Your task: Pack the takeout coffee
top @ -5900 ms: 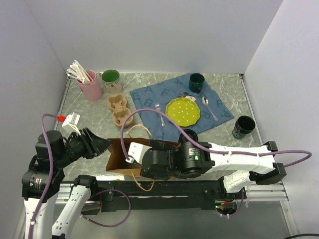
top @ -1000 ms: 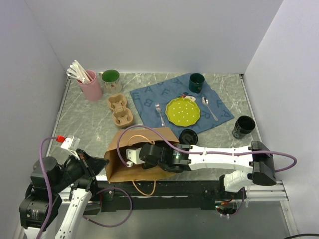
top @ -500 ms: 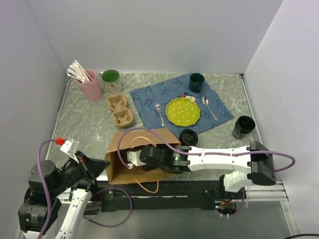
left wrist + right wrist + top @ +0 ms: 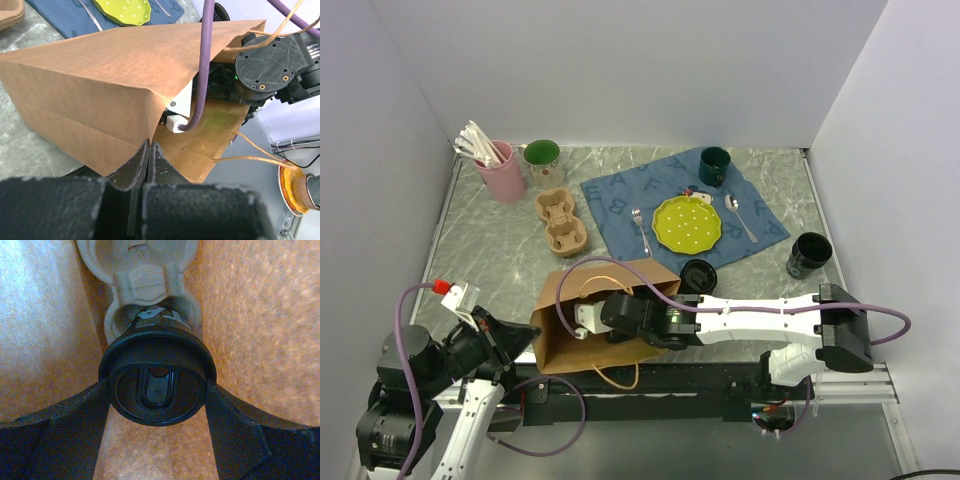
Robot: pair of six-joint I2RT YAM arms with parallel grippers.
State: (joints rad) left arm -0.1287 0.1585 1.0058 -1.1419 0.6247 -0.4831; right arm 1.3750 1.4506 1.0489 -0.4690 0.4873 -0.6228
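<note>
A brown paper bag (image 4: pixel 552 345) stands at the table's near edge. My left gripper (image 4: pixel 525 333) is shut on the bag's edge (image 4: pixel 150 145) and holds its mouth up. My right arm (image 4: pixel 740 318) reaches into the bag, so its gripper is hidden from above. In the right wrist view, my right gripper (image 4: pixel 157 390) grips the lid of a black takeout coffee cup (image 4: pixel 157 380), a finger (image 4: pixel 65 425) on each side. The cup's base sits in a tan cup carrier (image 4: pixel 137 270) inside the bag. Two more black cups (image 4: pixel 698 273) (image 4: pixel 809 254) stand on the table.
A second tan carrier (image 4: pixel 560 222) lies left of the blue cloth (image 4: pixel 620 200). On the cloth are a green plate (image 4: pixel 687 222), fork (image 4: pixel 640 230), spoon (image 4: pixel 738 215) and dark green mug (image 4: pixel 713 165). A pink cup of utensils (image 4: pixel 500 170) and a green-topped cup (image 4: pixel 542 160) stand at the back left.
Since the earliest frame my right arm has stretched out into the bag, and my left gripper has come nearer with the bag's edge. Over the last second almost nothing moves.
</note>
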